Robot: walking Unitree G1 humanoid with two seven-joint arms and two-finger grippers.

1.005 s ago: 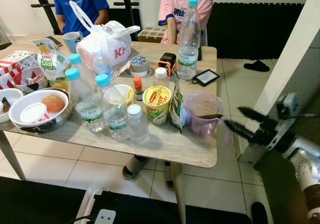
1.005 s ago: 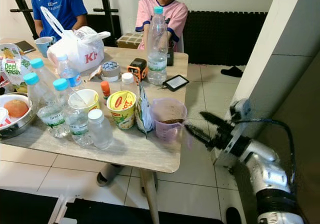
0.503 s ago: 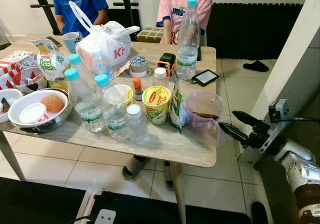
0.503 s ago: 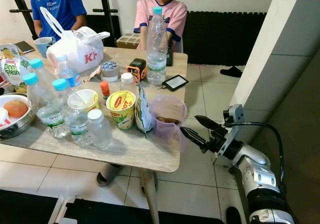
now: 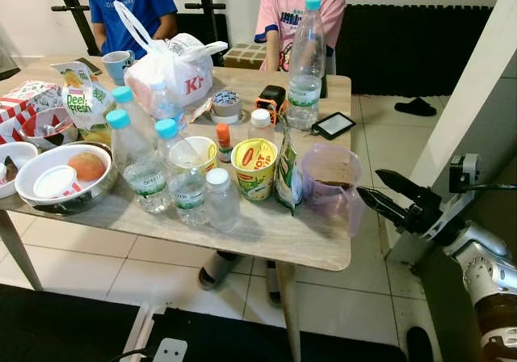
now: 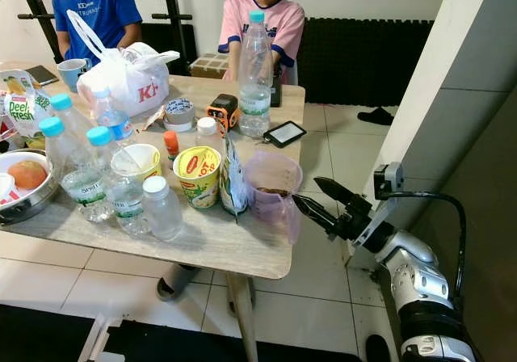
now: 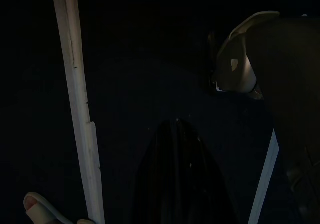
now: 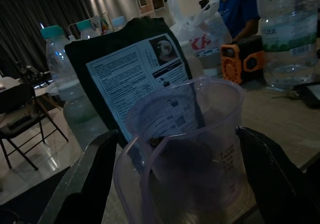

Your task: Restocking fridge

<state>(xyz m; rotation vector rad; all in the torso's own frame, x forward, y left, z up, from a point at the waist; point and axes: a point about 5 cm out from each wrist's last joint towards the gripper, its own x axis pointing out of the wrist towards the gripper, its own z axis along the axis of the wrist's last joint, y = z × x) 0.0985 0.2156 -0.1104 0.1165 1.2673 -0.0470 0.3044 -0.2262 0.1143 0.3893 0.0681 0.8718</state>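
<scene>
A translucent purple jug (image 5: pixel 329 180) with dark dregs stands at the right end of the wooden table (image 5: pixel 266 233). Its handle faces the table edge. My right gripper (image 5: pixel 369 183) is open just off that edge, fingertips level with the jug's side and a little apart from it. In the right wrist view the jug (image 8: pixel 185 149) sits between the two black fingers (image 8: pixel 85 184), with a dark printed packet (image 8: pixel 135 74) behind it. The left gripper (image 7: pixel 175 179) hangs in the dark, fingers together.
Several water bottles (image 5: pixel 187 176), a yellow noodle cup (image 5: pixel 254 168), a tall bottle (image 5: pixel 304 63), a phone (image 5: pixel 334 124), a white plastic bag (image 5: pixel 166 67) and a bowl with fruit (image 5: pixel 65 176) crowd the table. Two people sit behind it. A white panel (image 5: pixel 472 103) rises beside my right arm.
The right gripper has crept closer to the purple jug and risen slightly, still open. The jug and the table items stay where they were.
</scene>
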